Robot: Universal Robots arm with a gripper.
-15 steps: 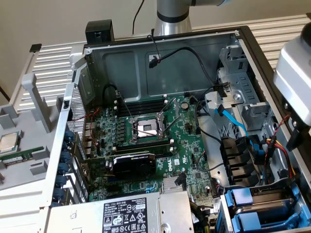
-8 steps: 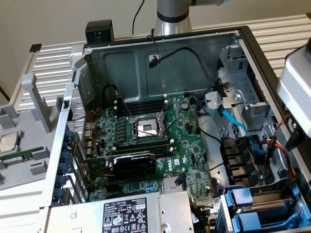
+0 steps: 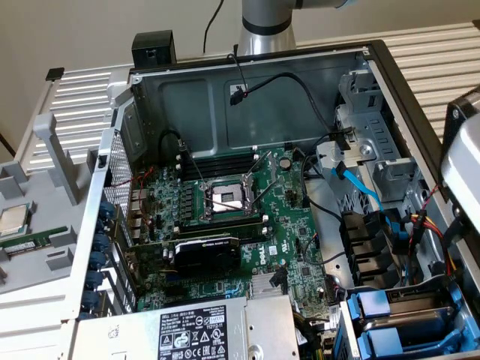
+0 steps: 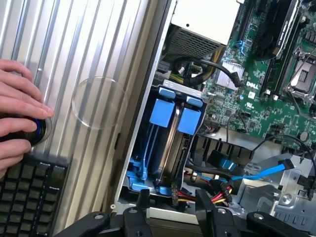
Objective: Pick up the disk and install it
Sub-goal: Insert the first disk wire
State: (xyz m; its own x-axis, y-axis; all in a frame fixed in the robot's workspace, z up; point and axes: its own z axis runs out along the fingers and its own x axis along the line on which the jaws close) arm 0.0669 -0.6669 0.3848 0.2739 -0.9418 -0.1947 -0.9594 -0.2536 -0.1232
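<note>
Two blue carrier fronts [image 4: 175,112] stand side by side in the drive bay at the corner of the open computer case. Between them runs a silver-grey metal edge, the disk [image 4: 171,143], seated in the bay with its label hidden. The same bay with its blue carriers [image 3: 394,322] sits at the exterior view's lower right. My gripper [image 4: 173,197] hovers just off the bay's far end, over red and yellow wires. It is open, and its two black fingers [image 4: 143,200] have nothing between them and touch nothing.
The motherboard [image 3: 225,217] with its bare CPU socket fills the case floor, and the power supply [image 3: 187,330] lies at the front. A blue cable [image 4: 261,172] and loose black cables run beside the bay. A person's hand [image 4: 19,113] rests on a knob by a keyboard [image 4: 29,192]. A small silver chip [image 3: 15,220] lies on the exterior view's left tray.
</note>
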